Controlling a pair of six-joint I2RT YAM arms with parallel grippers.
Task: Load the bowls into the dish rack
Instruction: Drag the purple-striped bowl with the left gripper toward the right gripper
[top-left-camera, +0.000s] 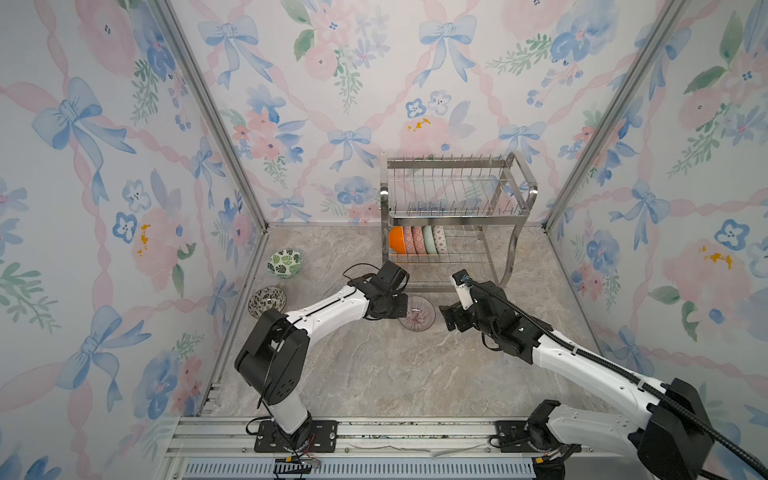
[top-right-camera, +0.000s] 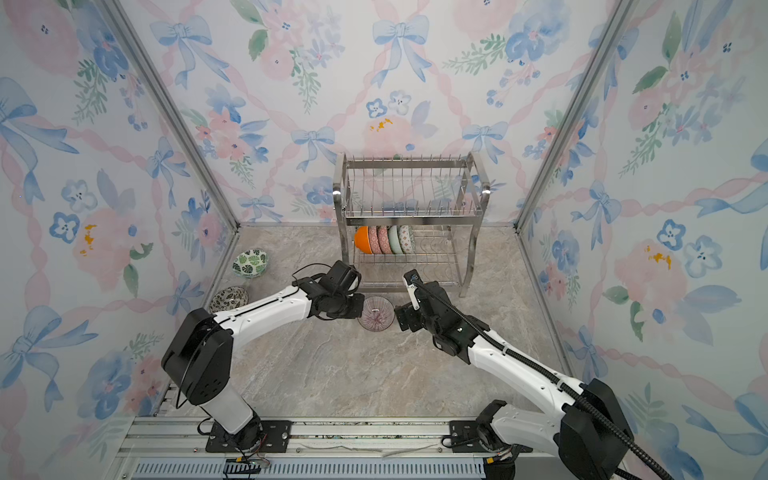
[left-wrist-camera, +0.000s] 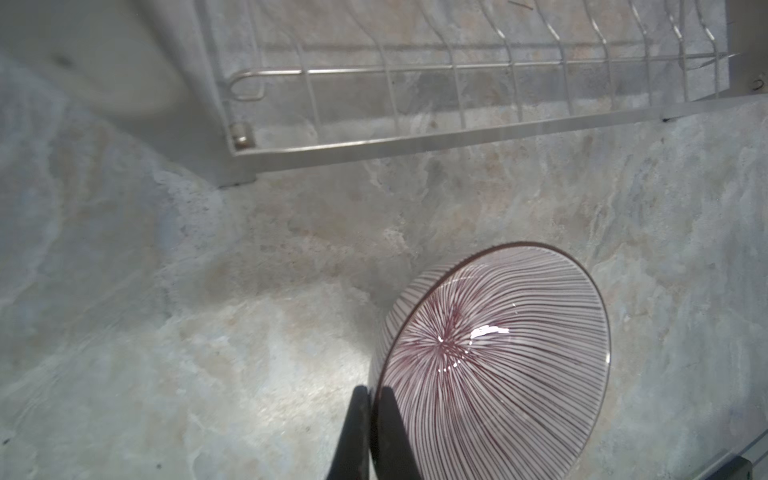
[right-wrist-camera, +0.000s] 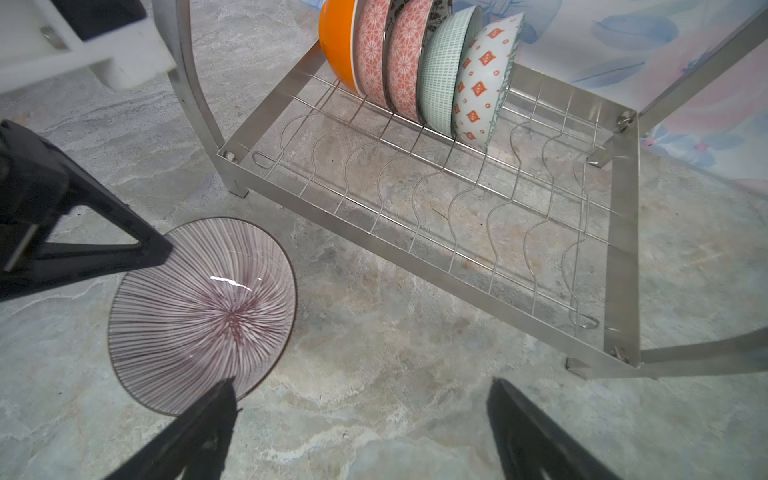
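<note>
Pinching the rim of the purple-lined bowl (left-wrist-camera: 498, 353) with the left gripper (left-wrist-camera: 372, 390), clamped tight, bowl at its 3 o'clock. Right gripper (right-wrist-camera: 363, 386) at the bowl's 3 o'clock, spread wide, holding nothing. Dish rack (top-left-camera: 453, 219) at 12 o'clock, five bowls (right-wrist-camera: 409, 58) on edge in the lower tier. Two loose around 9 o'clock: green-leaf bowl (top-left-camera: 284, 262), dark-leaf bowl (top-left-camera: 267, 301).

Bright, even light from above, soft shadows. Glare glints in the striped bowl (left-wrist-camera: 494, 365); wrist views blur at edges.
</note>
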